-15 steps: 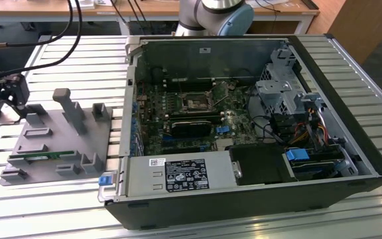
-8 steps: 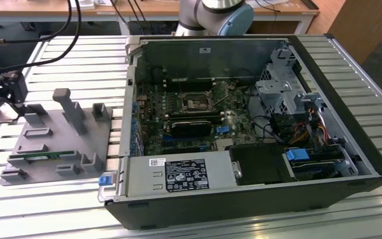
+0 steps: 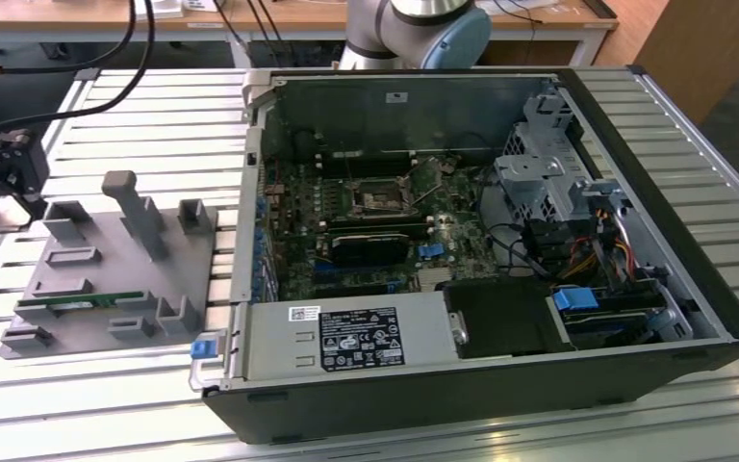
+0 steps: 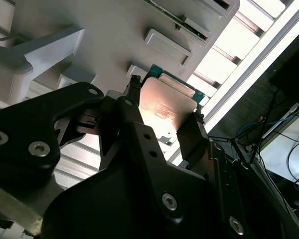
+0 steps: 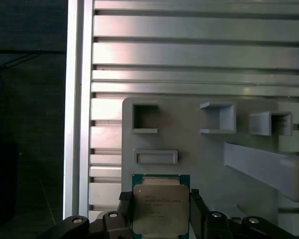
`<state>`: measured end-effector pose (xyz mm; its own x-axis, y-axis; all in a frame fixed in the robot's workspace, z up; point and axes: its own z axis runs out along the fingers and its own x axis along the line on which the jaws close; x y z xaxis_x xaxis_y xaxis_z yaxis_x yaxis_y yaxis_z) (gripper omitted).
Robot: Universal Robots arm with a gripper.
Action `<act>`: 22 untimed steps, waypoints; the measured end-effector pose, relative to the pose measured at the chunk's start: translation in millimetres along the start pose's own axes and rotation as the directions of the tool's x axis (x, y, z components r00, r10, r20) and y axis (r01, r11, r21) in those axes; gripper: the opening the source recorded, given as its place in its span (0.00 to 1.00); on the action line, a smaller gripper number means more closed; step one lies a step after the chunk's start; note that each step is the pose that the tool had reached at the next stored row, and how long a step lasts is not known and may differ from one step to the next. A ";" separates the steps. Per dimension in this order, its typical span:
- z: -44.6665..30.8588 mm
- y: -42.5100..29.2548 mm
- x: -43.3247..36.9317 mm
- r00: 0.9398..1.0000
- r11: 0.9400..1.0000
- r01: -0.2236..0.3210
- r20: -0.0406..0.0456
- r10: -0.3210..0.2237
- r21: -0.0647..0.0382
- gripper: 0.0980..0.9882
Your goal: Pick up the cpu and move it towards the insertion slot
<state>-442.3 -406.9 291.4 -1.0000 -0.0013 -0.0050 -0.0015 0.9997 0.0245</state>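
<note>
Gripper (image 5: 159, 221) is pinching the cpu (image 5: 159, 206) snug between its fingers (image 5: 123, 209) over the grey holder tray (image 5: 199, 164) by the counter's (image 5: 189, 45) edge, insertion slot (image 3: 379, 200) sitting well apart.

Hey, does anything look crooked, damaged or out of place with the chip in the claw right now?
Nothing stands out. The cpu sits square between the fingers of the claw, over the edge of the grey fixture, with no visible tilt or damage.
</note>
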 end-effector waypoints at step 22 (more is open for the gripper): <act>-24.0 2.8 -0.1 1.000 1.000 0.000 0.000 0.000 0.000 0.50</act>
<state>-442.4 -404.7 315.5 -1.0000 -0.0012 -0.0050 -0.0014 0.9997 0.0246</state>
